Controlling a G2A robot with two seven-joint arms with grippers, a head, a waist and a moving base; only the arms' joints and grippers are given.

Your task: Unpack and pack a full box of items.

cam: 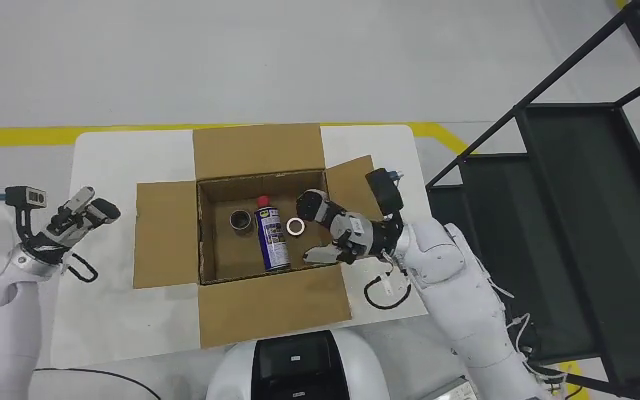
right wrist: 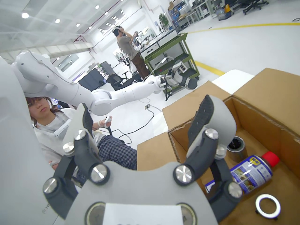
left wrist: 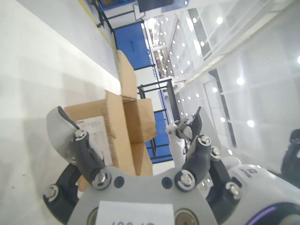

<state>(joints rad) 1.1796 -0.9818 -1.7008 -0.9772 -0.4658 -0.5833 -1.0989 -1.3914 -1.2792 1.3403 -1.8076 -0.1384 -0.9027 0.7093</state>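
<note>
White table [cam: 125, 165], open box [cam: 258, 150], spray can [cam: 272, 240]

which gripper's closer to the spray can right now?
Right. The right gripper hovers over the box's right side, just beside the spray can; the left gripper sits far off, outside the box entirely.

Open box [cam: 165, 235] on table [cam: 110, 165] — spray can [cam: 271, 236], metal cylinder [cam: 241, 220], white ring [cam: 296, 227] inside; right jaws spread over its right side.
</note>
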